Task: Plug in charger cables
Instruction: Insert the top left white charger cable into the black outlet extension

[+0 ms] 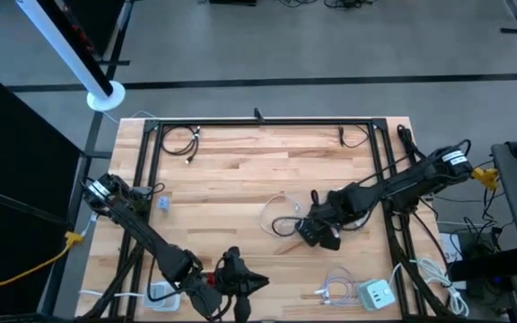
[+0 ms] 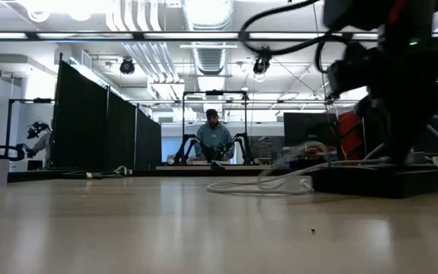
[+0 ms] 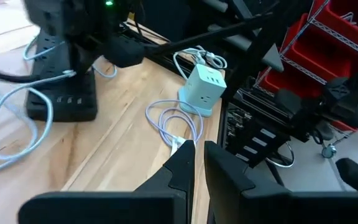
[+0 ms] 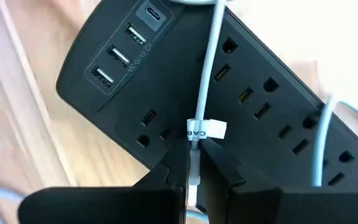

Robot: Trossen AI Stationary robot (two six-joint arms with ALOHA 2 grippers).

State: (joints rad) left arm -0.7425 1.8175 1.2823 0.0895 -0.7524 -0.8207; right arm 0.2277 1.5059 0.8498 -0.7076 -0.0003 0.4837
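Your right gripper [image 4: 193, 171] had its jaws clenched on a white charger cable [image 4: 209, 68] directly over the black power strip [image 4: 253, 93] mid-counter [image 1: 232, 170]. Your left gripper [image 3: 199, 163] waited at the near edge, jaws nearly closed, holding nothing.

My right gripper [image 4: 192, 163] hung over the black power strip [image 4: 229, 93], pinching a white cable [image 4: 209, 68] that crossed its sockets.
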